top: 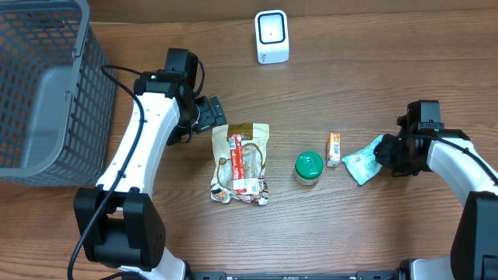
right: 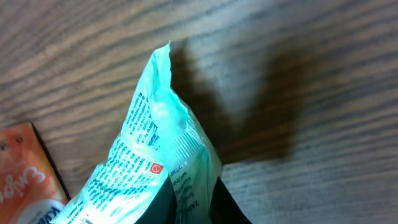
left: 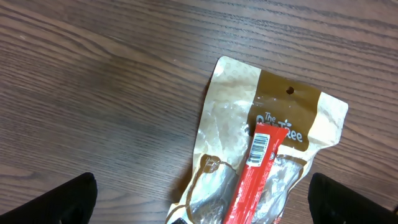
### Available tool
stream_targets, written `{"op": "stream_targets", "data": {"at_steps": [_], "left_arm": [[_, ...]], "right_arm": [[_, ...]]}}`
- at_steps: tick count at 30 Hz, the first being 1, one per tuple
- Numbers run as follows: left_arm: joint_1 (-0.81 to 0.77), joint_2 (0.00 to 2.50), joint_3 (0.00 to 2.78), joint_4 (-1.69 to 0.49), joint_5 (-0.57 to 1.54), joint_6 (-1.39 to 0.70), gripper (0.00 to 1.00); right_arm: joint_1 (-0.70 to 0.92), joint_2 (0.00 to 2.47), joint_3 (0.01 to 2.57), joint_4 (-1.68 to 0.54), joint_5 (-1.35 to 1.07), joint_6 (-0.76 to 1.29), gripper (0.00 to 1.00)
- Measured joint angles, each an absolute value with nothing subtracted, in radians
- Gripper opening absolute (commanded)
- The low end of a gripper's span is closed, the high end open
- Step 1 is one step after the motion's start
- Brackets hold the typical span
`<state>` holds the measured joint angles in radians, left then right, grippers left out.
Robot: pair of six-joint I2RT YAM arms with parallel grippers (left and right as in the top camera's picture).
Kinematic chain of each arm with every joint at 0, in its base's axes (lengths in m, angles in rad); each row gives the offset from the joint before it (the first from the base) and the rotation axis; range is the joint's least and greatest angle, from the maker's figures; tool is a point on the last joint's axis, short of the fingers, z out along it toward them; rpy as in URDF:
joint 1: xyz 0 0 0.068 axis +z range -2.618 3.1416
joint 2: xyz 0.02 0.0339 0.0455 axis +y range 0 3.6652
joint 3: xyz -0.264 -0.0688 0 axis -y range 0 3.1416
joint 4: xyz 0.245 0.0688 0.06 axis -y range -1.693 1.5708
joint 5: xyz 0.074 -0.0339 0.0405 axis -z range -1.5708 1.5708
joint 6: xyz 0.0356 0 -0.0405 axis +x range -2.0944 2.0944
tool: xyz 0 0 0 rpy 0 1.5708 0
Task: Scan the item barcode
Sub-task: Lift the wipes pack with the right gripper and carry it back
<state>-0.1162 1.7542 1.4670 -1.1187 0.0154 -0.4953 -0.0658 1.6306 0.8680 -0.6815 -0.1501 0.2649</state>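
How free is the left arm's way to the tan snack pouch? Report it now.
Probably free, so yes. The left pincer hangs open right at the top edge of the tan snack pouch, and nothing stands between them.

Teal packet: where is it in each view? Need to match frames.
Overhead: teal packet at right, just right of the orange sachet.
Left wrist: not in it; only the brown pouch shows.
Right wrist: centre, tented up from the bottom edge.
Shared landmark: the orange sachet, in the bottom-left corner of the right wrist view; it lies left of the packet in both views.
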Motion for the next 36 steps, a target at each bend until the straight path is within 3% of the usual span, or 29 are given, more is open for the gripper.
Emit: {"op": "stream_targets", "data": {"at_steps": [13, 36], "left_arm": [[-0.116, 1.754, 1.467, -1.119, 0.015, -0.495, 1.0], [-0.116, 1.754, 1.467, -1.119, 0.015, -0.495, 1.0]], "right_arm": [[-0.066, 1.486, 0.941, -0.853, -0.131, 0.216, 0.04], [-0.052, 1.381, 1.155, -0.977, -0.419, 0.074, 0.04]]}}
